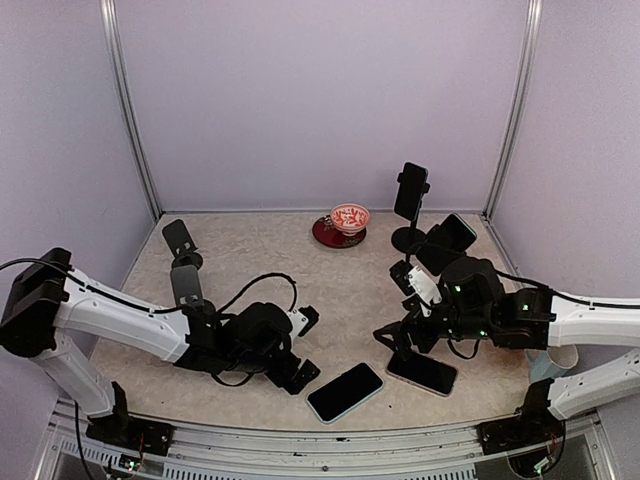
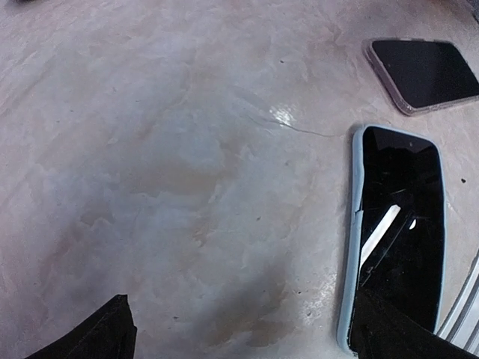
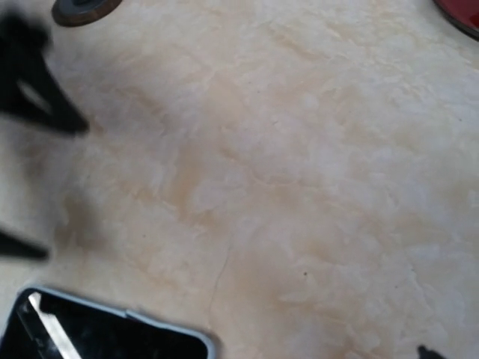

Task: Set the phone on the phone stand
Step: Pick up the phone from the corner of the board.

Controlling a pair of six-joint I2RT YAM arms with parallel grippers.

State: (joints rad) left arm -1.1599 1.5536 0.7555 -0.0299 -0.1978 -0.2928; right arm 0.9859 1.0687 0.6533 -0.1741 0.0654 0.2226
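Note:
A phone in a light-blue case (image 1: 345, 391) lies flat, screen up, near the table's front; it also shows in the left wrist view (image 2: 397, 224). A second phone in a clear case (image 1: 422, 372) lies to its right, and appears in the left wrist view (image 2: 423, 71). A black phone stand (image 1: 180, 242) stands empty at the back left. My left gripper (image 1: 305, 348) is open and low over the table, its right finger (image 2: 397, 336) over the blue-cased phone's near end. My right gripper (image 1: 395, 340) is open and empty beside the clear-cased phone.
A tall black stand (image 1: 411, 195) with a dark device on it stands at the back right, and another dark device (image 1: 448, 242) leans beside it. A red-patterned bowl (image 1: 350, 216) sits on a red saucer (image 1: 325, 237) at the back centre. A cable (image 1: 262, 283) loops by the left arm.

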